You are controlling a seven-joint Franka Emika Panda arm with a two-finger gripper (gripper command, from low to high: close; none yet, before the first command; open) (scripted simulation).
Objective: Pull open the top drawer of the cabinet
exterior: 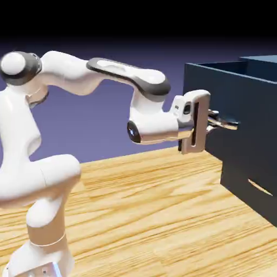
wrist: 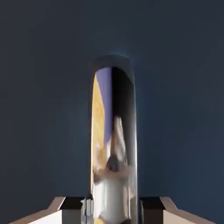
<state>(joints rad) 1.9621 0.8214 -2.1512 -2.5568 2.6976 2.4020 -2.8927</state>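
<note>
Our gripper (wrist: 112,210) clamped tight on the shiny handle (wrist: 114,131), we face the top drawer (wrist: 43,109), cabinet (exterior: 243,108) on wooden table (exterior: 151,216)

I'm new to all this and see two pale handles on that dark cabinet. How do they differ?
The top handle sits high on the cabinet and has the hand shut on it; the lower handle sits near the bottom, untouched. The top handle juts out as a shiny metal bar, mirror-like in the hand view; the lower one shows only as a thin pale sliver. Both are pale against navy fronts.
</note>
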